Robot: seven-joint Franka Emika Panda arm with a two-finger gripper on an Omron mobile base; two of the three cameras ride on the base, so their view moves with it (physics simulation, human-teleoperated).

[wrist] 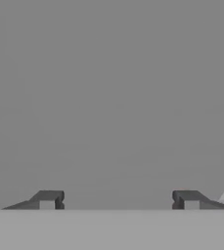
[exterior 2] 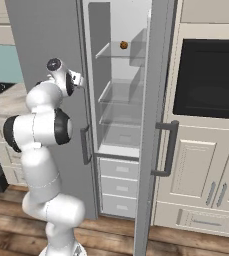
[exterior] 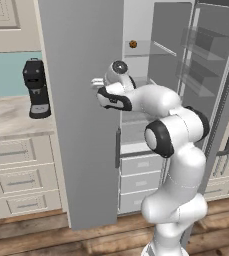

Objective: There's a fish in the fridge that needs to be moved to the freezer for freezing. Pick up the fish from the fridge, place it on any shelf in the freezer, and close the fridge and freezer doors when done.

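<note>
The gripper [wrist: 118, 200], jaws wide and empty, faces the grey door [exterior: 81, 100]. Door closing appears in hand; next, move away towards the open shelved door.

Black coffee machine [exterior: 36, 88] on counter [exterior: 6, 117], dark wall oven [exterior 2: 211, 77]

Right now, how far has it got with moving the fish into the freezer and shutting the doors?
Done: hard to say. I can't make out the fish on any shelf, just a round brown food item. In hand: the tool is open and empty, close to a flat grey door. Left: that door is shut but the shelved door stands open, so closing remains.
</note>
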